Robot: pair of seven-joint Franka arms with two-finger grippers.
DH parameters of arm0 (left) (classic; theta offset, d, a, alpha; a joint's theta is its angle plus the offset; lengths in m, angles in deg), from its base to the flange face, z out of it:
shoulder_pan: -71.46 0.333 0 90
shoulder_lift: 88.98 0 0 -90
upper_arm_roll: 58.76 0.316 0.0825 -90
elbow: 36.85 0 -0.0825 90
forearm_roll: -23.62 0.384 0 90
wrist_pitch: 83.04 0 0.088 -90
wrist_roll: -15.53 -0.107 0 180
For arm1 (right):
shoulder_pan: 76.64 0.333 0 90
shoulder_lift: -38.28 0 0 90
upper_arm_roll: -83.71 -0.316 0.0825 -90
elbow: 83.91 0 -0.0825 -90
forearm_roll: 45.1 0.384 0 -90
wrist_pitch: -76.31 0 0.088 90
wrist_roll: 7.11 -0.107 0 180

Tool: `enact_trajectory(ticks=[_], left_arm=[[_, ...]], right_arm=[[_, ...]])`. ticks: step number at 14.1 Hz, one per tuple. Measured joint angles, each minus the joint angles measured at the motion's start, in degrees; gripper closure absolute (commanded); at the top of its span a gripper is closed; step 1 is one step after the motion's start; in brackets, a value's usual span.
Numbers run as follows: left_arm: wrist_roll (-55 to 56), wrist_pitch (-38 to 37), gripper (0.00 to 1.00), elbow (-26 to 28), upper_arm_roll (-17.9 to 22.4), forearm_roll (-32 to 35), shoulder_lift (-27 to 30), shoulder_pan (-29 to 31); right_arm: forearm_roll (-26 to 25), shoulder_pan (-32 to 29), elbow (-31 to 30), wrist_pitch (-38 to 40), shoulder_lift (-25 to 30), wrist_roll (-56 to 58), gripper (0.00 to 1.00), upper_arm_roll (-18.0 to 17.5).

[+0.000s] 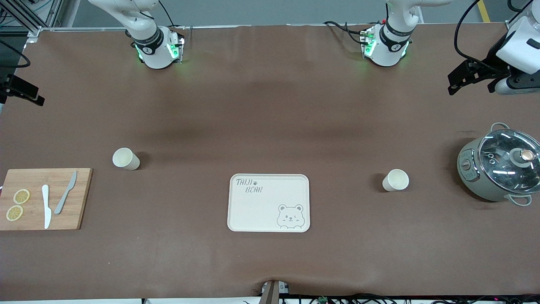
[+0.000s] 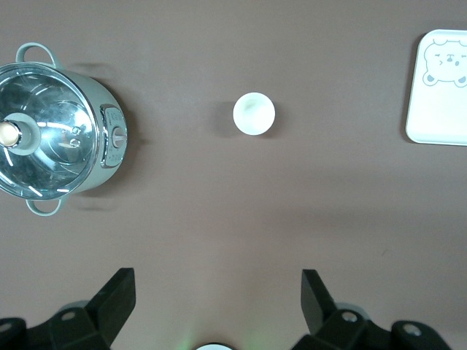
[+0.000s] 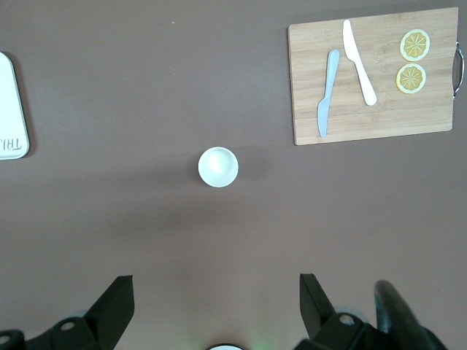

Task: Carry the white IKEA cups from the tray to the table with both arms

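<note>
Two white IKEA cups stand upright on the brown table. One cup (image 1: 125, 159) is toward the right arm's end, between the cutting board and the bear tray (image 1: 268, 182); it also shows in the right wrist view (image 3: 218, 166). The other cup (image 1: 395, 180) is toward the left arm's end, between the tray and the pot; it also shows in the left wrist view (image 2: 254, 114). My left gripper (image 1: 459, 82) hangs high over the table's left arm's end, open and empty (image 2: 217, 292). My right gripper (image 1: 25, 92) hangs high over the right arm's end, open and empty (image 3: 217, 292).
A grey-green pot with glass lid (image 1: 500, 164) stands at the left arm's end. A wooden cutting board (image 1: 42, 198) with two knives and lemon slices lies at the right arm's end. The cream tray lies in the middle, near the front camera.
</note>
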Motion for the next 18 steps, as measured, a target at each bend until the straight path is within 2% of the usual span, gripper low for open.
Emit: enact_trajectory(ticks=[18], left_arm=[[-0.1, 0.5, 0.0, -2.1, 0.3, 0.0, -1.0, 1.5]], right_arm=[[0.2, -1.0, -0.2, -0.3, -0.4, 0.0, 0.0, 0.3]])
